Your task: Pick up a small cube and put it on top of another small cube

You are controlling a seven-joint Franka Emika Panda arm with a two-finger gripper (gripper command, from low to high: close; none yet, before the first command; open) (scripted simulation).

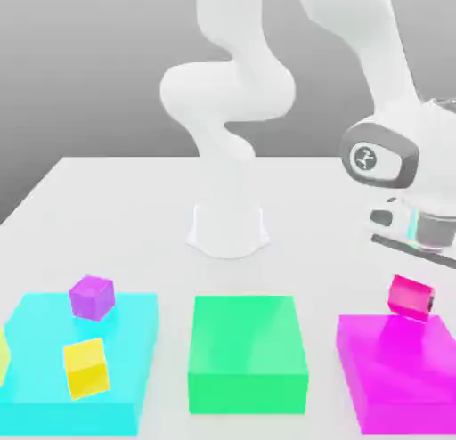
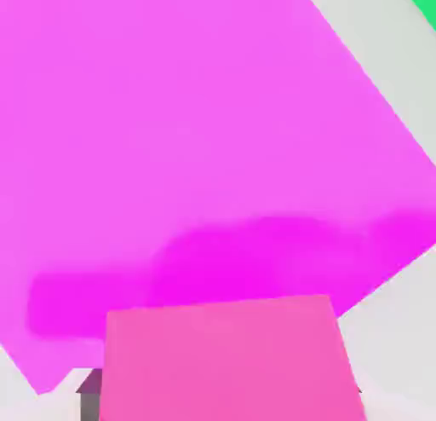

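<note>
At the exterior view's left, a flat cyan block (image 1: 53, 358) is seen lying on the white surface (image 1: 134, 215). Upon it, toward its far edge, the small purple cube (image 1: 92, 297) is found, tilted a little on the cyan top. Nearer the camera on the same block, a small yellow cube (image 1: 86, 368) is set, also turned at an angle, apart from the purple one.

Moving to the middle, a flat green block (image 1: 248, 354) is laid squarely on the surface, with bare white strips on either side of it. Behind it, the arm's white base (image 1: 228, 229) is planted, and the arm (image 1: 233, 91) is carried up and over toward the exterior view's right.

At the exterior view's right, a large flat magenta block (image 1: 401, 376) is placed. Just above its far edge, the small hot-pink cube (image 1: 411, 297) is seen tilted and lifted clear of the block, with its shadow thrown on the magenta top beneath. Directly over it, the pincer (image 1: 426, 256) is pointed down from the grey-and-white wrist, and it is clenched on the small hot-pink cube. In the hand view, the same pink cube (image 2: 226, 360) is shown close against the camera, with the magenta block (image 2: 187, 138) spread beneath it and a sliver of the green block (image 2: 423, 0) caught at one corner.
</note>
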